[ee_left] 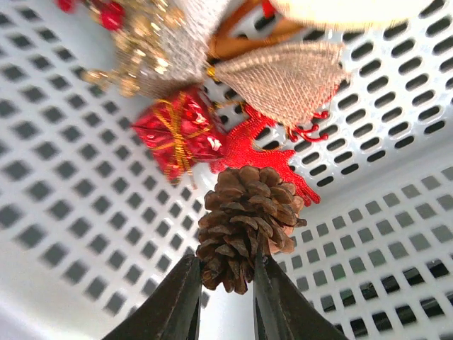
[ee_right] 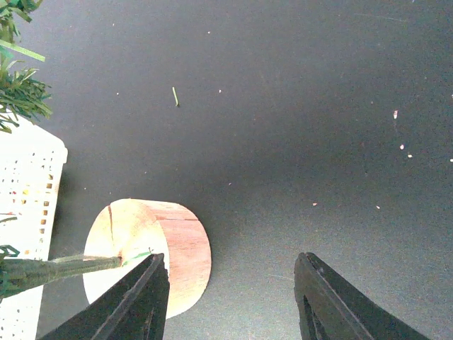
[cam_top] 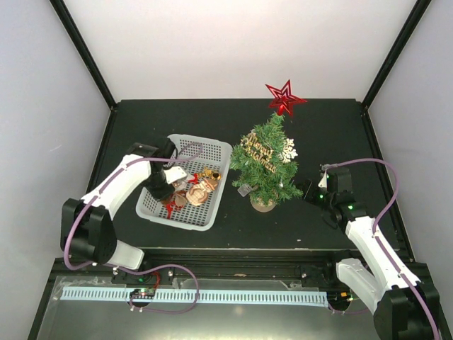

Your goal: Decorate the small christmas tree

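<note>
**Pine cone pinched in the basket, tree waiting**

The left fingers (ee_left: 173, 304) are clenched on the lower end of a pine cone (ee_left: 244, 219), with most of the cone sticking out past their tips. It is held above the floor of the white basket (cam_top: 177, 221), and its far end is above a red reindeer (ee_left: 262, 152) beside a red gift parcel (ee_left: 173, 134). The right fingers (ee_right: 134, 304) are released and hold nothing. They hover over the dark tabletop (ee_right: 283, 106), one of them just beside the wooden base (ee_right: 177, 248) of the small christmas tree (cam_top: 265, 166). The tree stands upright to the right of the basket, topped by a red star (cam_top: 284, 98).

The grip looks shallow. Held so near one end, the cone could swivel or slip out on the way. Its open scales might also catch the reindeer or a loose thread and drag that out too. On the other side, a small sideways move by the right fingers could knock the base, and the tree, top-heavy under its star, could tip.
</note>
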Controlling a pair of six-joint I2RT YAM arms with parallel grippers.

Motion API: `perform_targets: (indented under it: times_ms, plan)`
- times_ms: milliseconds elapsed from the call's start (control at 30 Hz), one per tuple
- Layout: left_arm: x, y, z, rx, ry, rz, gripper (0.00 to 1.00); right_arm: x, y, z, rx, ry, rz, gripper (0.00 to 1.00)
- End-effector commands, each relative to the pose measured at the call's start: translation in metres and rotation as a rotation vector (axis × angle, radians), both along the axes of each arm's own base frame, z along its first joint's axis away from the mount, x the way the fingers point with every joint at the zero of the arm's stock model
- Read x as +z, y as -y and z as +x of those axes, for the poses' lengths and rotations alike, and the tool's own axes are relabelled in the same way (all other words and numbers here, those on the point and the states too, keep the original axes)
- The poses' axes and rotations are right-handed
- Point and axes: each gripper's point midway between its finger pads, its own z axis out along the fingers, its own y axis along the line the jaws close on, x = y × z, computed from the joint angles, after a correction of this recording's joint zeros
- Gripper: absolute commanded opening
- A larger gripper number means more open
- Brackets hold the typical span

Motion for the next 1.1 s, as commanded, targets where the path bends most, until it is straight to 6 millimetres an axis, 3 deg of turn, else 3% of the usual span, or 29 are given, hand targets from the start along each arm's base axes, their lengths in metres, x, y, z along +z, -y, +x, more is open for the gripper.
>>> perform_targets:
  times_ms: [0,233,400,767,1067]
  plan:
    - [0.042,0.004,0.005,0.018,0.069,-0.043,0.20,0.001,-0.001,0.001,0.003,0.025,-0.005,0.50]
    - [0.092,0.025,-0.001,0.002,0.135,-0.160,0.20,0.004,0.002,0.004,-0.004,0.035,-0.017,0.50]
    - [0.136,0.060,-0.015,-0.077,0.181,-0.314,0.22,0.005,0.002,0.004,-0.008,0.034,-0.017,0.50]
    - [0.207,0.143,-0.052,-0.277,0.189,-0.615,0.21,0.007,0.004,0.007,-0.029,0.030,-0.017,0.50]
    - [0.240,0.198,-0.053,-0.439,0.198,-0.683,0.20,0.008,0.007,0.007,-0.043,0.027,-0.029,0.50]
